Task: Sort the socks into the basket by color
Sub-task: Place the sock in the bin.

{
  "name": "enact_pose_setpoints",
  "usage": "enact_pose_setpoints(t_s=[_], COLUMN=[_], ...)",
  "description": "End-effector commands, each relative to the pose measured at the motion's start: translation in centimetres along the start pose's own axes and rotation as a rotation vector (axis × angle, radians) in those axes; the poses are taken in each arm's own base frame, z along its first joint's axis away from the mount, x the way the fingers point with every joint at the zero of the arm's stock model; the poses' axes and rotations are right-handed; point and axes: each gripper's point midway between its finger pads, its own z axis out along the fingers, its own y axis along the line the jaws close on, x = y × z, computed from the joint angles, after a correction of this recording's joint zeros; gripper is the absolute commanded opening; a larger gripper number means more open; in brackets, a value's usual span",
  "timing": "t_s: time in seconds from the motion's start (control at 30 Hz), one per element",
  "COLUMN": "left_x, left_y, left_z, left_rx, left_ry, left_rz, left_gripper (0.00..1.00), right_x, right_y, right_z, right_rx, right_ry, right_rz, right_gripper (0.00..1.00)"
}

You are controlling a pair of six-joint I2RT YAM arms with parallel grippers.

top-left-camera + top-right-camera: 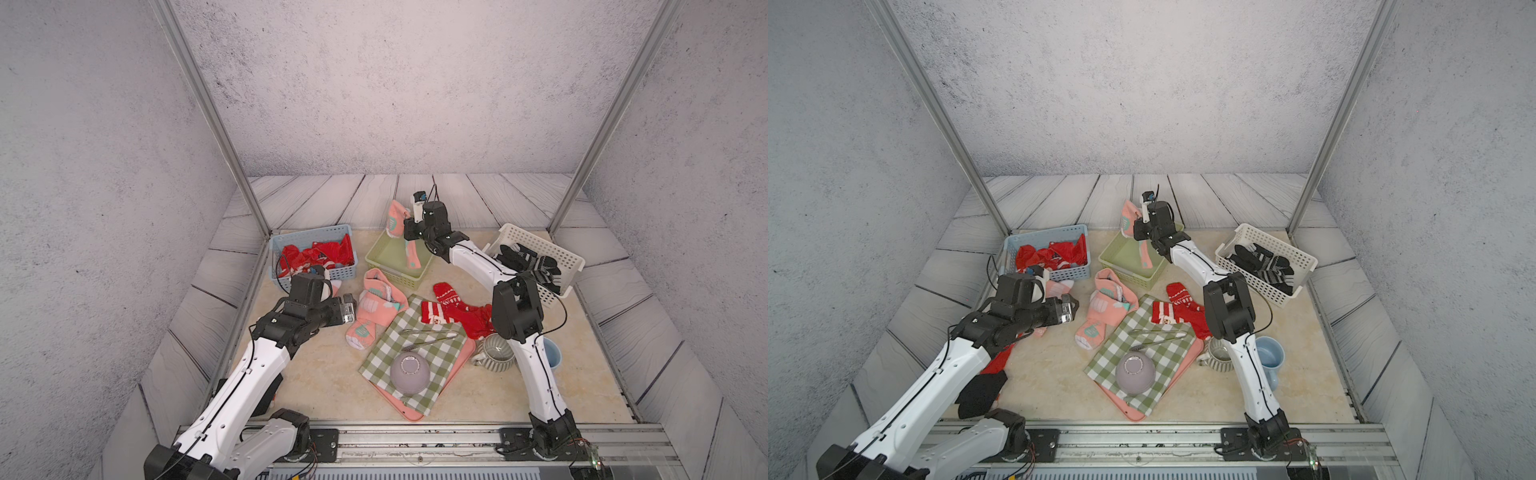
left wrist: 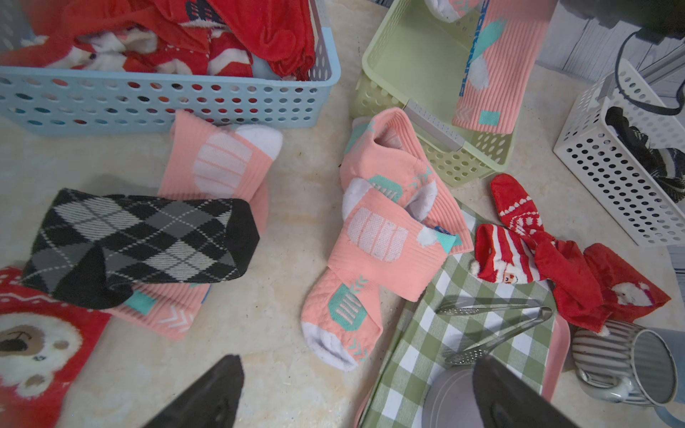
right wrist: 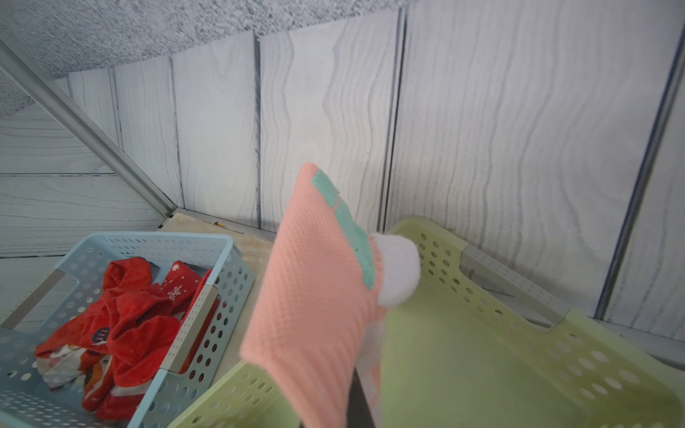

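Observation:
My right gripper [image 1: 405, 221] is shut on a salmon-pink sock [image 3: 315, 296] and holds it above the green basket [image 1: 384, 259]; the sock's lower end hangs inside the basket. Red socks [image 1: 316, 253] fill the blue basket [image 1: 320, 273], and black patterned socks [image 1: 528, 259] lie in the white basket [image 1: 536, 243]. My left gripper [image 2: 357, 361] hangs open and empty over the table beside two crossed pink socks [image 2: 385, 237]. In the left wrist view a black argyle sock [image 2: 141, 237] lies across another pink sock [image 2: 222, 159], next to a red bear sock [image 2: 37, 344]. Loose red socks [image 1: 453, 309] lie by the cloth.
A green-and-white checked cloth [image 1: 415, 349] covers a pink tray [image 1: 415, 413]. An upturned grey bowl [image 1: 409, 372] and metal tongs [image 1: 430, 334] rest on the cloth. A striped mug [image 1: 496, 353] and a blue cup [image 1: 552, 353] stand beside the right arm.

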Motion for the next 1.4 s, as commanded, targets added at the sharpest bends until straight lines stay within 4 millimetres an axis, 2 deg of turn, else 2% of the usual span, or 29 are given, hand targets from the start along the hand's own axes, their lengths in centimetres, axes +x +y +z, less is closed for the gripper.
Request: enact_pose_setpoints(t_s=[0.0, 0.27, 0.3, 0.33, 0.37, 0.43, 0.47, 0.5, 0.53, 0.6, 0.87, 1.0, 1.17, 1.37], left_x=[-0.8, -0.8, -0.8, -0.8, -0.8, -0.8, -0.8, -0.8, -0.9, -0.8, -0.4, -0.1, 0.1, -0.8], left_y=[-0.5, -0.5, -0.5, -0.4, -0.4, -0.5, -0.5, -0.5, -0.5, -0.5, -0.3, 0.2, 0.5, 1.7], left_z=[-0.3, -0.2, -0.3, -0.3, -0.3, -0.2, -0.2, -0.2, -0.3, -0.3, -0.2, 0.3, 1.5, 3.8], left_rx=[0.004, 0.004, 0.004, 0.003, 0.002, 0.003, 0.004, 0.006, 0.007, 0.007, 0.0, -0.024, -0.044, -0.126], left_ry=[-0.018, -0.016, -0.018, -0.017, -0.018, -0.018, -0.017, -0.018, -0.021, -0.022, -0.013, 0.008, 0.028, 0.021], left_rz=[0.016, 0.017, 0.017, 0.017, 0.017, 0.017, 0.017, 0.015, 0.017, 0.015, 0.012, 0.008, -0.01, -0.03], left_gripper=[1.0, 1.0, 1.0, 1.0, 1.0, 1.0, 1.0, 1.0, 1.0, 1.0, 1.0, 1.0, 1.0, 0.96], right_x=[0.0, 1.4, 1.6, 1.7, 1.8, 1.9, 1.9, 1.8, 1.7, 1.5, -1.0, -1.2, -0.3, 2.0], right_y=[-0.4, -1.8, -2.0, -2.2, -2.4, -2.8, -3.0, -3.2, -3.3, -3.4, -2.2, -1.3, 0.3, 3.1], right_z=[0.7, 1.3, 1.4, 1.4, 1.4, 1.3, 1.2, 1.1, 1.0, 0.8, -1.2, -3.1, -6.6, -12.5], right_rx=[0.003, 0.031, 0.035, 0.043, 0.053, 0.073, 0.086, 0.097, 0.101, 0.109, 0.084, 0.067, 0.031, -0.008], right_ry=[0.0, 0.038, 0.044, 0.049, 0.054, 0.064, 0.066, 0.07, 0.071, 0.071, 0.064, 0.121, 0.197, 0.259], right_rz=[0.031, 0.076, 0.077, 0.077, 0.075, 0.069, 0.063, 0.06, 0.055, 0.046, -0.001, -0.01, -0.007, 0.029], right_gripper=[0.0, 0.0, 0.03, 0.11, 0.24, 0.61, 0.75, 0.81, 0.83, 0.97, 0.99, 0.99, 0.99, 0.99])
